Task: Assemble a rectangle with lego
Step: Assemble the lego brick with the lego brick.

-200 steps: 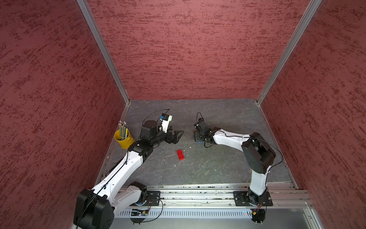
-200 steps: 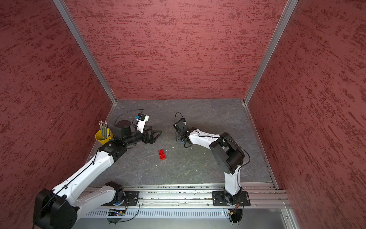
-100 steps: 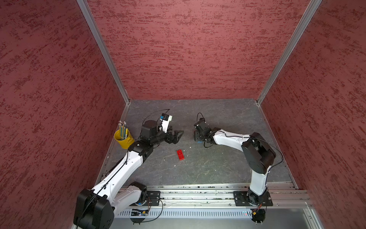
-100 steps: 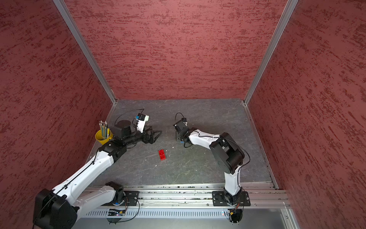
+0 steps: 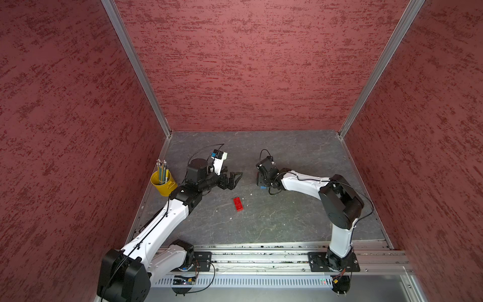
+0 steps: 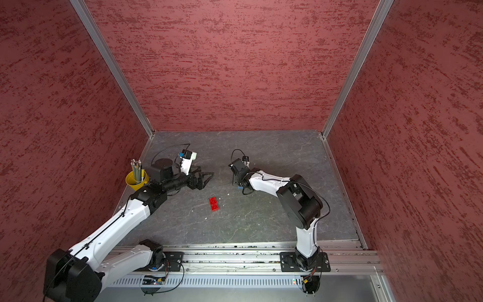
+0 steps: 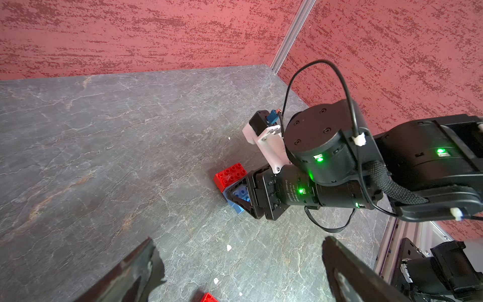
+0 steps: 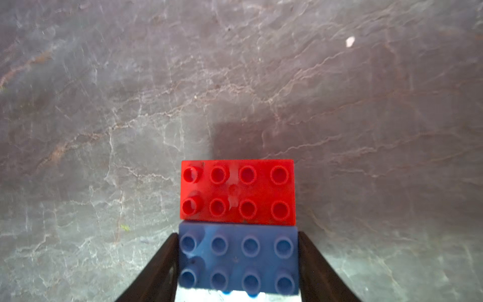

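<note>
Your right gripper has turned a little since a second ago, with the bricks at its fingers; your left arm and the loose brick sit where they were. Your right gripper (image 8: pixel 237 235) clamps a blue studded plastic brick (image 8: pixel 238 257) by its short ends, one dark finger pressed to each, down at the grey stone-patterned tabletop (image 5: pixel 287 217). A red studded plastic brick (image 8: pixel 237 192) of the same size lies long side to long side against the blue one, touching, studs up; whether the two are locked together you cannot tell. Your left gripper (image 5: pixel 233 180) hangs with its fingers spread wide and nothing between them, near that pair but apart from it. A second, loose red plastic brick (image 5: pixel 238 204) lies flat on the tabletop between the two arms, touched by neither. A yellow cup of pencils (image 5: pixel 163 183) stands by the left wall, beside the left arm.
</note>
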`<state>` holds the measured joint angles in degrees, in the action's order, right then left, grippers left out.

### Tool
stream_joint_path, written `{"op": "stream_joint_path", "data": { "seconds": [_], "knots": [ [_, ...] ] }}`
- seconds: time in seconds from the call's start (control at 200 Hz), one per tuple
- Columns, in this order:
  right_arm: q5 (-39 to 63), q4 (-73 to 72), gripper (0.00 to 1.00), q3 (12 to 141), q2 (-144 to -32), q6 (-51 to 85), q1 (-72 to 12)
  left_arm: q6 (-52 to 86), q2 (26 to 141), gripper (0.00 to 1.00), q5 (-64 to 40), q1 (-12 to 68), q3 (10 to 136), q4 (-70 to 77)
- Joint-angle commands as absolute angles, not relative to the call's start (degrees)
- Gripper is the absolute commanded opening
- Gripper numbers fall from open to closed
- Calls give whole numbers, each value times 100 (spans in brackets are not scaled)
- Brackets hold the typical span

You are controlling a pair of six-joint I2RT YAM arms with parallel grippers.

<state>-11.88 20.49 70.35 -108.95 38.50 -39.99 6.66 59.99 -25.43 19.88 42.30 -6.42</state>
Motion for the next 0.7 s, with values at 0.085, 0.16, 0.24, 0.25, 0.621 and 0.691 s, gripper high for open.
{"op": "stream_joint_path", "data": {
  "seconds": [0.085,0.16,0.24,0.25,0.621,0.691],
  "knots": [
    [-1180,2770,61,6943,-11012,3973,-4025,622,5897,100,-2593,1951,4157,-597],
    [-1169,2742,61,6943,-10944,3947,-4025,624,5898,100,-2592,1951,4157,-598],
    [-1191,2789,62,7000,-10942,3892,-4025,617,5898,100,-2593,1948,4157,-598],
    [-1194,2796,62,7004,-10942,3893,-4025,622,5897,100,-2593,1950,4157,-598],
    [-1313,2944,63,7031,-11185,3718,-4023,603,5857,100,-2568,1949,4148,-614],
    [-1395,3020,63,7049,-11234,3666,-4021,598,5847,100,-2567,1949,4148,-607]
  ]
}}
